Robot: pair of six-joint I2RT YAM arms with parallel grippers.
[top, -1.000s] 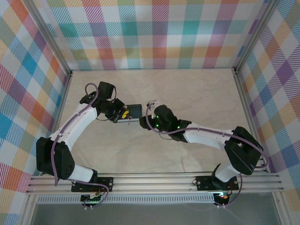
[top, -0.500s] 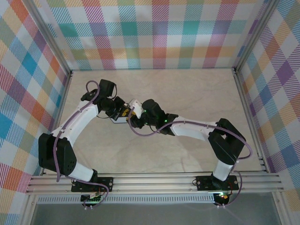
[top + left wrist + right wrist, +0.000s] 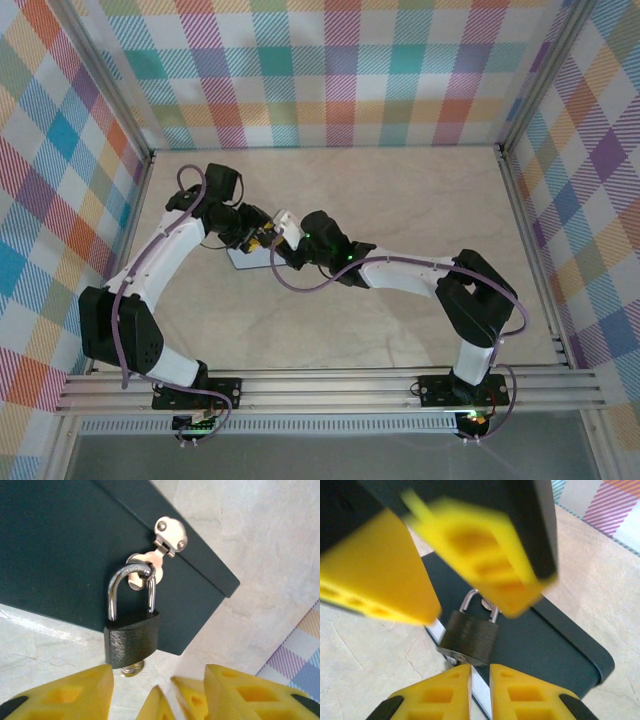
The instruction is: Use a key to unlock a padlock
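Since a second ago the right arm has swung in from mid-surface, and the right hand (image 3: 276, 247) now sits tip to tip with the left hand (image 3: 262, 241), at about 10 o'clock from the middle of the surface (image 3: 400, 190) in the top view. The left hand has meanwhile let its grip go.

As for progress, the padlock (image 3: 131, 640) (a dark brushed-metal body) still looks locked. Both legs of its steel shackle (image 3: 114, 592) run down into the body, and the shackle passes through the hasp (image 3: 167, 535) on the dark box (image 3: 55, 545). It hangs toward 6 o'clock from that hasp. A small bright stub shows under the body – probably the key (image 3: 131, 669) seated in the keyway, though it is too small to be sure. By my reading the insertion may be done, while the turn and the freeing of the shackle are left.

Seen from the left wrist, the left hand's fingers (image 3: 60, 695) are spread wide at either side of the padlock's base and touch nothing. Seen from the right wrist, the right hand's fingers (image 3: 435, 692) are pressed almost together, with just a thin slit between them. Their tips sit directly below the padlock at 6 o'clock – whether they pinch the key I cannot tell.
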